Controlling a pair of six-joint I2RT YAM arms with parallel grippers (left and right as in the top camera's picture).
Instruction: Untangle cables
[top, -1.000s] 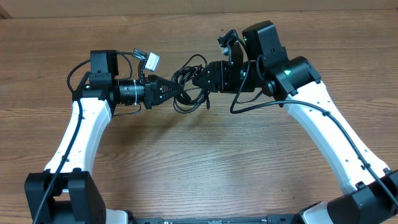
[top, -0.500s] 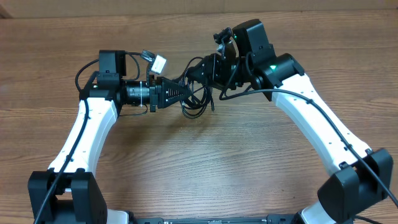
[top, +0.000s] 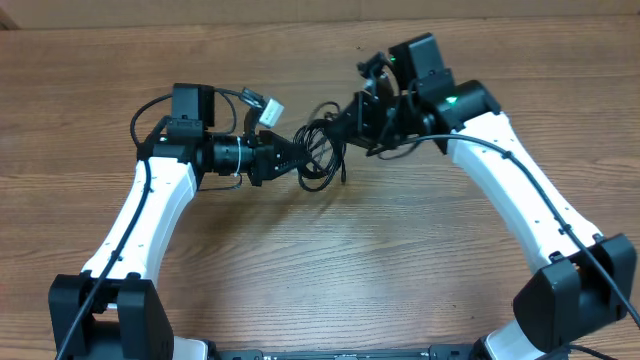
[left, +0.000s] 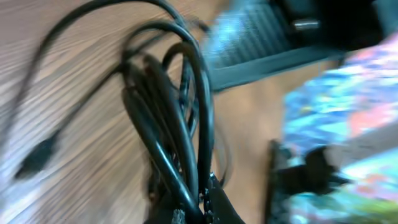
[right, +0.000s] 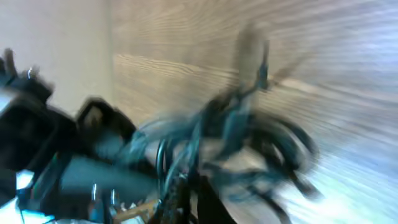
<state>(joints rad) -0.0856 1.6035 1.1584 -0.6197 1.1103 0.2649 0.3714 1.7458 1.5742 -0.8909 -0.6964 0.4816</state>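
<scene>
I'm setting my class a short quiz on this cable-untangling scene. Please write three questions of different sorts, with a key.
1. True or false: the left pincer is shut on the cables.
2. Where is the tangle? A) between the left pincer and the right pincer; B) beside an arm's base; C) at the near edge.
3. Fill in: the tabletop is ____-grained.
Key: 1 true; 2 A; 3 wood.
</scene>
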